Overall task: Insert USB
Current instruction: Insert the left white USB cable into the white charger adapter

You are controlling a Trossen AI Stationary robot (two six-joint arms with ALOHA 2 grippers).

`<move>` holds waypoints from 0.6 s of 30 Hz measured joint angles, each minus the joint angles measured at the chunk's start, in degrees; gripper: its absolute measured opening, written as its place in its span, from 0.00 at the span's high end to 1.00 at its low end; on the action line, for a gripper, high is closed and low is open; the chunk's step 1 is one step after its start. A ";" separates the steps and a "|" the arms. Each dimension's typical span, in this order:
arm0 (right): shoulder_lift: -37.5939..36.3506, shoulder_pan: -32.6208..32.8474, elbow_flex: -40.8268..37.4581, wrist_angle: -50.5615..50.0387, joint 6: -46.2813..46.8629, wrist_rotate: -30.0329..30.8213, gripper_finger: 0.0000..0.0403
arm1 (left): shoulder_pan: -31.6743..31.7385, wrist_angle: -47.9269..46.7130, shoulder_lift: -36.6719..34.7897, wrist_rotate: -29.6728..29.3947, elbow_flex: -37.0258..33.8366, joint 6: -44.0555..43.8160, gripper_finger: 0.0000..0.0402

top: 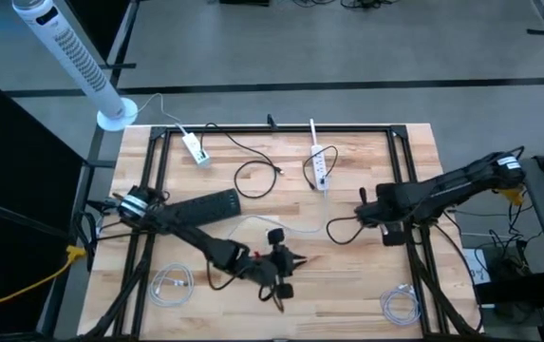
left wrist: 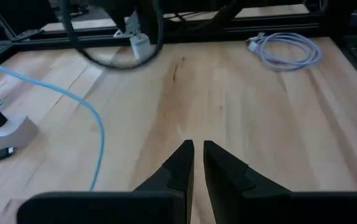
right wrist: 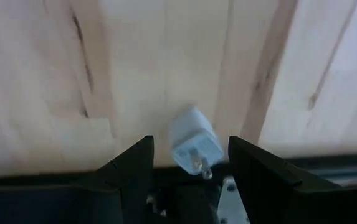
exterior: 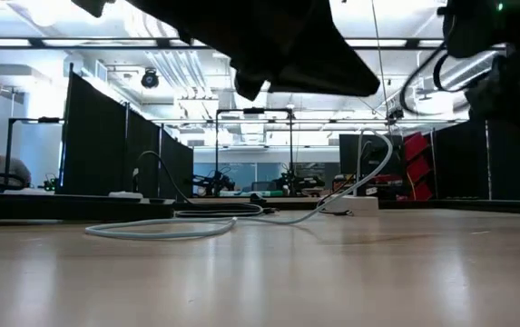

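A small white USB wall charger (right wrist: pixel 194 146) sits on the wooden table, its metal prongs turned toward the right wrist camera. My right gripper (right wrist: pixel 190 142) hangs over it, open, one finger on either side with a gap to each. In the high view this gripper (top: pixel 362 211) is right of the table's middle. A pale cable (left wrist: pixel 85 102) runs across the boards past a white power strip (left wrist: pixel 4 134). My left gripper (left wrist: pixel 198 155) is slightly open and empty above bare wood near the table's middle (top: pixel 295 258).
The power strip (top: pixel 319 166) lies at the far middle, and a second white charger (top: pixel 196 150) at the far left. Coiled white cables lie near the front left (top: pixel 170 285) and front right (top: pixel 400 304). A black bar (top: pixel 205 204) and a black cable loop (top: pixel 253 176) lie left of centre.
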 joint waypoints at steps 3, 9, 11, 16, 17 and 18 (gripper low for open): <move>5.47 0.91 0.00 -0.41 -0.04 -0.03 0.53 | -1.25 -0.42 -0.02 -2.05 -0.26 -0.30 0.94; 16.90 1.57 0.00 -0.75 -0.57 -0.10 0.53 | -2.98 -3.41 -0.04 -3.48 -1.29 -2.75 0.94; 19.39 2.16 0.02 -0.97 -0.54 0.02 0.53 | -3.48 -4.57 -0.04 -3.53 -1.36 -3.50 0.94; 23.92 3.51 0.13 -0.69 -0.48 0.17 0.53 | -4.91 -7.36 -0.04 -3.55 -1.40 -4.83 0.94; 24.65 3.75 0.14 -0.40 -0.52 -0.05 0.52 | -5.19 -8.05 -0.04 -3.53 -1.40 -4.98 0.94; 25.34 3.90 0.15 -0.33 -0.53 -0.02 0.52 | -5.43 -8.58 -0.04 -3.53 -1.40 -5.10 0.94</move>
